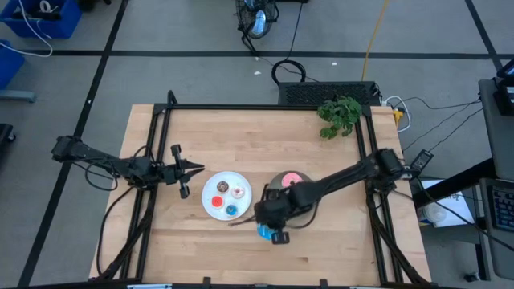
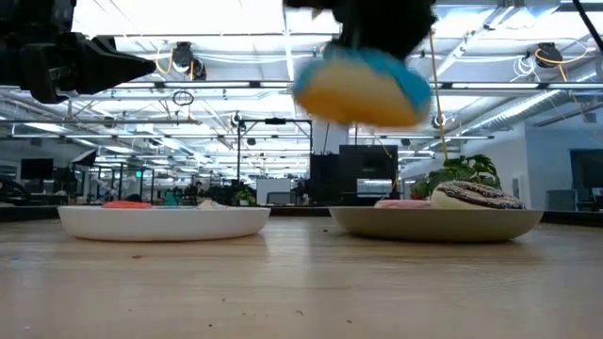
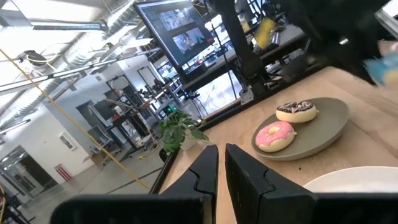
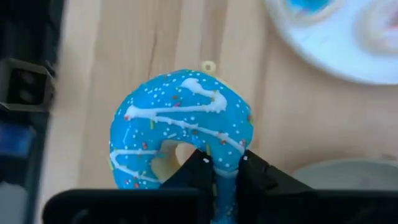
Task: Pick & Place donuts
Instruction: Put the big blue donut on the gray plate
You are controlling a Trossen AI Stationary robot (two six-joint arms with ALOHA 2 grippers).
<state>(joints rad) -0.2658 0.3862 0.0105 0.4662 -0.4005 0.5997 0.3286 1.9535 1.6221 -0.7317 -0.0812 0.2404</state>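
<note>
Right wrist view is showing the blue donut (image 4: pixel 180 134) pinched by its rim between the right gripper (image 4: pixel 222 163) fingers, the white-drizzled icing facing the camera and bare wood beneath it. From table height the same donut (image 2: pixel 363 85) is hanging well clear of the table (image 2: pixel 301 282) — yellowish underside toward the camera, blue icing on top. From above, the right gripper (image 1: pixel 271 225) is sitting just off the near edge of the grey plate (image 1: pixel 277 183), between that plate and the white plate (image 1: pixel 210 207), with the blue donut (image 1: pixel 265 233) showing beside it.

On the grey plate the pink donut (image 3: pixel 275 135) and the brown sprinkled donut (image 3: pixel 296 110) are lying side by side, apart from each other; the pink one (image 1: pixel 294 179) is showing past the right arm from above.

On the white plate the tiny donuts are lying spread out: a red one (image 1: pixel 222 188), a whitish one (image 1: pixel 238 192), a light blue one (image 1: pixel 231 210) and a dark brown one.

The left gripper (image 1: pixel 178 170) is hovering off the far-left side of the white plate, holding nothing — its fingers (image 3: pixel 205 171) are standing almost together with a narrow gap between them.

A potted plant (image 1: pixel 339 115) is sitting at the table's far right corner.
</note>
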